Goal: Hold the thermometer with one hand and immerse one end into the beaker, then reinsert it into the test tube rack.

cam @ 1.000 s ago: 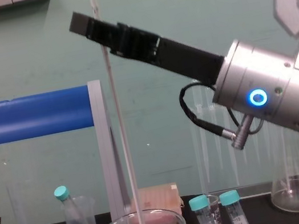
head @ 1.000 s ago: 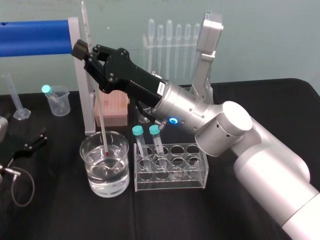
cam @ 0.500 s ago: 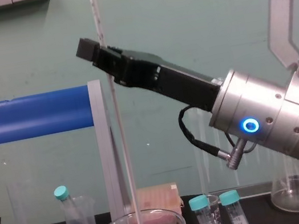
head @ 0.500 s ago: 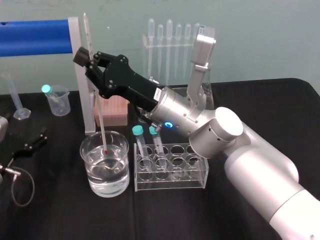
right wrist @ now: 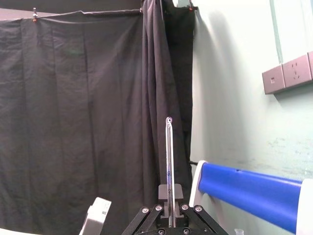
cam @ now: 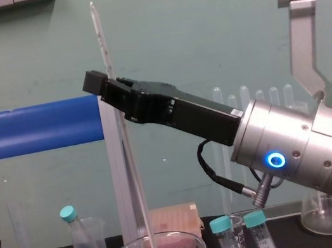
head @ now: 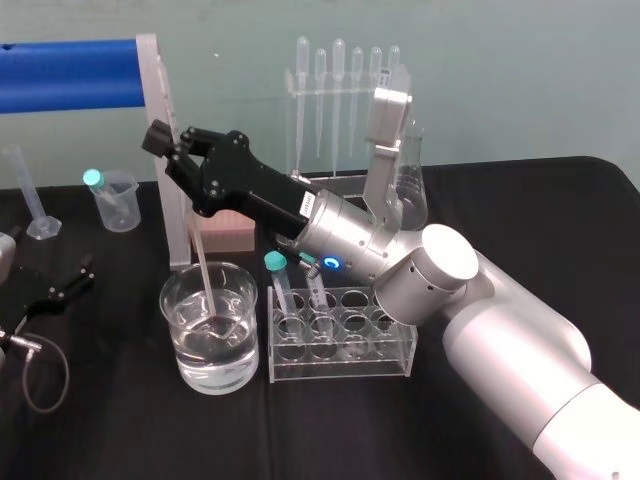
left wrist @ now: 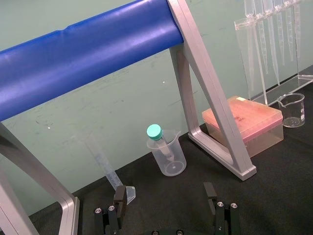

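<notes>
Right gripper (head: 172,150) pinches the thermometer (head: 199,262) near-vertical. Its lower end hangs straight below the fingers, inside the beaker (head: 166,300). The test tube rack (head: 340,350) waits below, just to that gripper's right. Left gripper (left wrist: 165,192), spread, sits parked well off left.

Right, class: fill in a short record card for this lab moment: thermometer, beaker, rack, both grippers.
thermometer: nearly upright, lower end inside the beaker
beaker: holds clear liquid, stands left of the test tube rack
right gripper: shut on the thermometer, above the beaker
left gripper: open, parked low at far left
test tube rack: two teal-capped tubes in it
</notes>
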`<act>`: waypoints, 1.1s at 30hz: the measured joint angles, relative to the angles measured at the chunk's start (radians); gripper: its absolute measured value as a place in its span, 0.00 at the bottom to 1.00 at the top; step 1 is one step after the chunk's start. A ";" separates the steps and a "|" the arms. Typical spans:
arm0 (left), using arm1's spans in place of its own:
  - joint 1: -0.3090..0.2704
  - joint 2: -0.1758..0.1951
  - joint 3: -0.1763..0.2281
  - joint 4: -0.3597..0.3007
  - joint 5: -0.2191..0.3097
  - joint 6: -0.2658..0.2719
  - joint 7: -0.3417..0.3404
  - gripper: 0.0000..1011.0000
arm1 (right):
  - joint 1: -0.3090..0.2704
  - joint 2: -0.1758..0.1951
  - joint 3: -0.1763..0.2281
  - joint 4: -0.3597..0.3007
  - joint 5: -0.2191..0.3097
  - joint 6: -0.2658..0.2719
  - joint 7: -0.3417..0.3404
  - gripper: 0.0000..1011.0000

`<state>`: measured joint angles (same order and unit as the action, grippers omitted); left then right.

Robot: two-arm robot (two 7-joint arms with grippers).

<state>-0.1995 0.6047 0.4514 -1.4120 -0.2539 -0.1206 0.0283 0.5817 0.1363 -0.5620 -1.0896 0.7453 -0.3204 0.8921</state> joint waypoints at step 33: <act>0.000 0.000 0.000 0.000 0.000 0.000 0.000 1.00 | -0.019 0.009 -0.013 -0.001 -0.032 0.020 -0.013 0.05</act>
<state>-0.1995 0.6047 0.4514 -1.4120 -0.2539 -0.1205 0.0283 0.5631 0.1451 -0.5746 -1.0910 0.7129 -0.3004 0.8794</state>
